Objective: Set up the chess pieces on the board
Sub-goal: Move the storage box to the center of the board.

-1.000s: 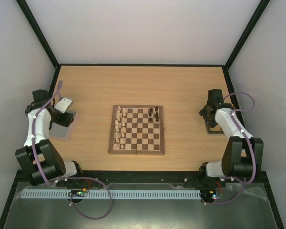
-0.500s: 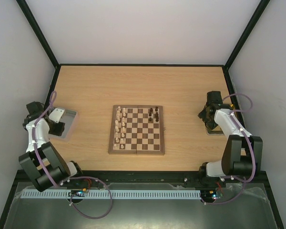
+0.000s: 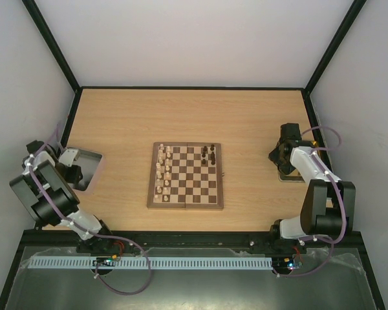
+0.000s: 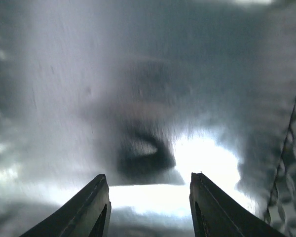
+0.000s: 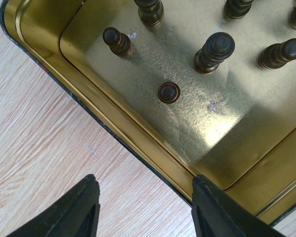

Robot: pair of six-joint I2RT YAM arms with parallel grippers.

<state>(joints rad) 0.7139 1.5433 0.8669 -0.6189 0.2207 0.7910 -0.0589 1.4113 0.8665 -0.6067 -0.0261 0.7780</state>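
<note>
**Step in hand (judged):** pick up the next dark piece from the yellow tray [image 5: 113, 106], which lies to the right of the board [image 3: 185, 175].

**State**
- The right gripper [image 5: 144, 178] hovers above the rim of the yellow tray. Its fingers are spread, with nothing between them.
- At least 6 dark pieces [image 5: 214, 52] stand upright in the yellow tray.
- 1 pawn [image 5: 168, 92] is seen end-on from above, with free floor all round it. It looks like the easiest target.
- On the board, pale pieces [image 3: 160, 174] stand along the left side. A few placed dark pieces [image 3: 211, 154] stand near the far right corner.
- The left gripper [image 4: 148, 177] is spread and empty over the silver tray [image 3: 94, 161], to the left of the board. That view is blurred, but the silver tray looks empty from above.

**Procedure**
1. Centre the fingers over the head of the pawn.
2. Descend vertically.
3. Close on the stem below the head.
4. Lift straight up, so that neighbouring pieces are not toppled.
</note>
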